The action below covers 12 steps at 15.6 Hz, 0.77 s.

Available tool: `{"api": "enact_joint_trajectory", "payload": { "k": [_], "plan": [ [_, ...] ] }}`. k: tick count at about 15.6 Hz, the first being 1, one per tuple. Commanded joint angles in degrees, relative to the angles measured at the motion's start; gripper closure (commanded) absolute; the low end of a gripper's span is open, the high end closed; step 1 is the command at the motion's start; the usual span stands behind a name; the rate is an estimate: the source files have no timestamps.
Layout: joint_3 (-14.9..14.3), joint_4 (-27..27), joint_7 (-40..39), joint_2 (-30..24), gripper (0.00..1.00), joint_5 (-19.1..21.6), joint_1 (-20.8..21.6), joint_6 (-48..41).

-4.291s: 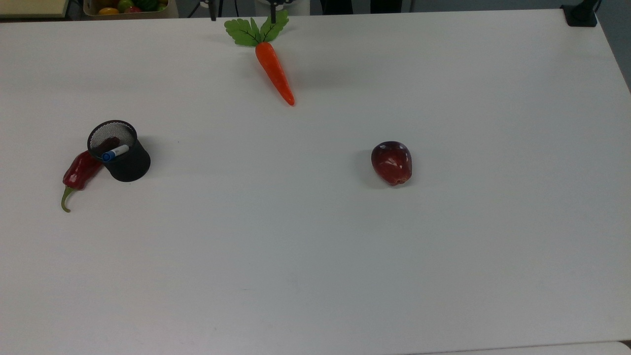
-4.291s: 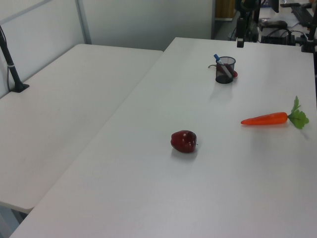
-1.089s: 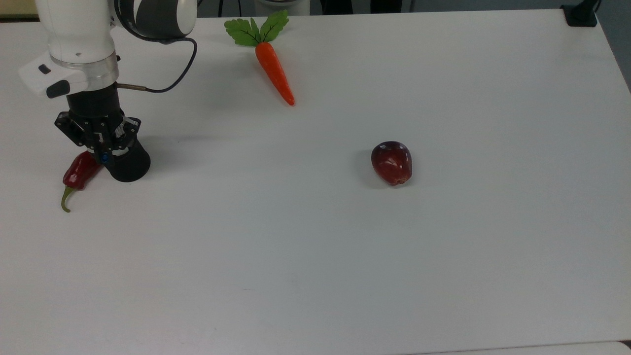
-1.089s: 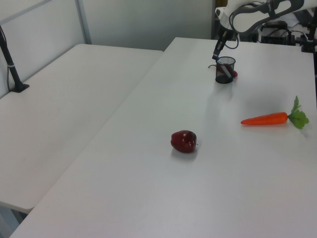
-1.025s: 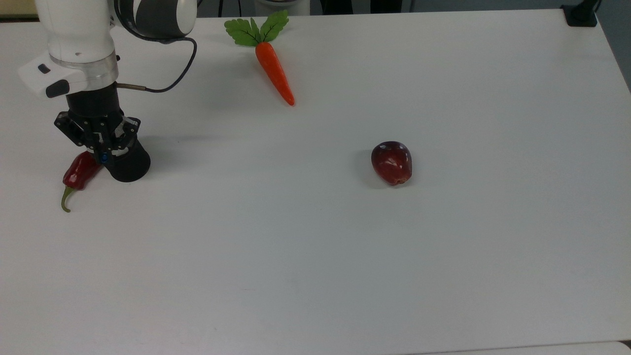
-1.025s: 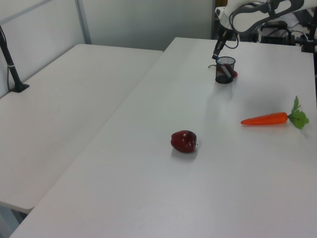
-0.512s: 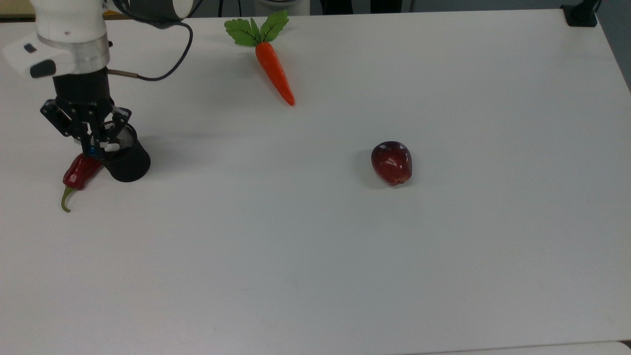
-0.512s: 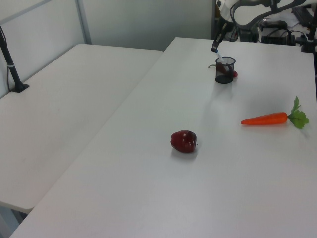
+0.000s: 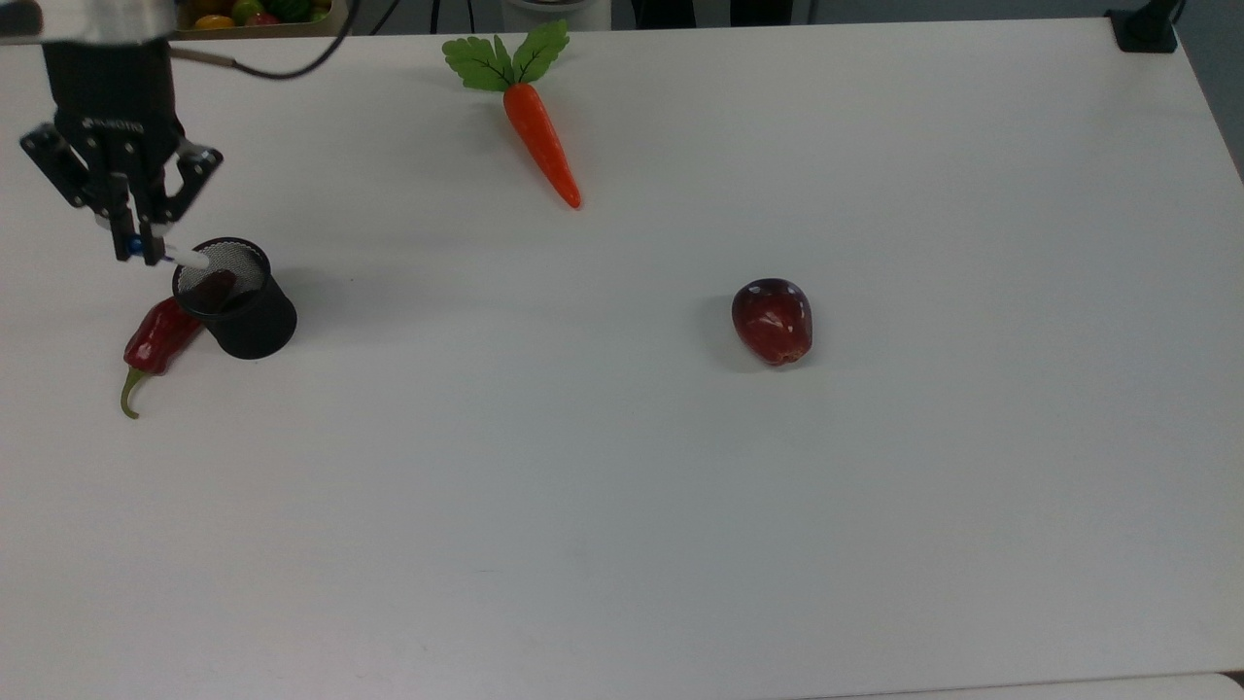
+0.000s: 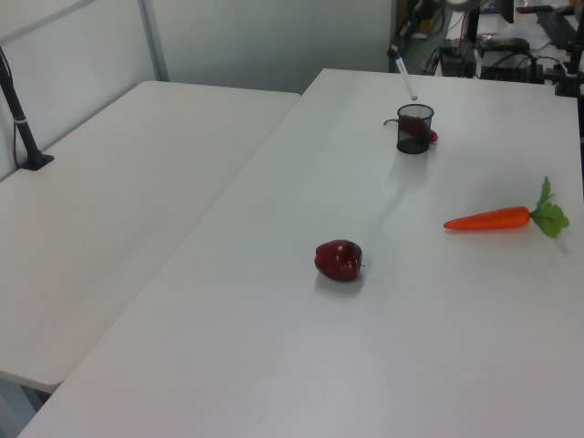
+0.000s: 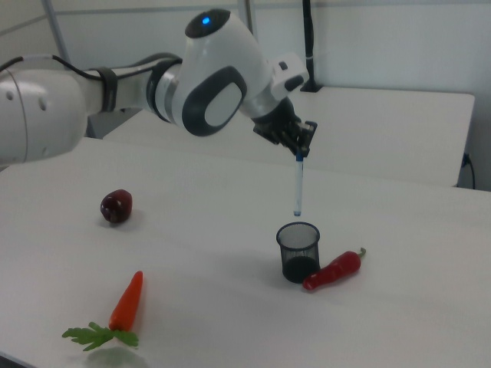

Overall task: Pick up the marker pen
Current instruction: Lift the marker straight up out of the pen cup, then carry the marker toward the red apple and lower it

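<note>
The marker pen [image 11: 298,188], a slim white barrel with a blue cap, hangs upright in the air with its lower tip just above the rim of the black mesh cup [image 11: 298,251]. My gripper [image 11: 301,152] is shut on its blue cap end. In the top view the gripper [image 9: 131,245] sits at the far left, and the marker pen [image 9: 187,259] slants from it toward the cup [image 9: 238,303]. In the left view the pen [image 10: 406,80] hovers above the cup [image 10: 414,129].
A dark red chilli [image 9: 155,340] leans against the cup's side. An orange carrot [image 9: 539,141] lies at the table's far edge in the top view. A dark red apple [image 9: 773,321] sits mid-table. A box of fruit [image 9: 253,12] stands beyond the table.
The gripper came down onto the pen in the cup, closed on its blue cap and rose. Over the last second the pen has come up out of the cup.
</note>
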Motion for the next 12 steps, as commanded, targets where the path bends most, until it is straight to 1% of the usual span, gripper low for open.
{"api": "enact_joint_trajectory", "payload": {
  "k": [1,4,6,12],
  "plan": [
    [0.50,1.20,4.02,-2.10,0.91,2.07,1.06,-2.63],
    [0.60,0.85,9.64,-2.28,0.91,1.63,4.48,-3.07],
    [0.60,0.67,12.55,-2.10,0.91,1.72,6.94,-5.08],
    [0.60,-0.65,17.22,-1.58,0.90,1.81,14.76,-16.94]
  ]
}}
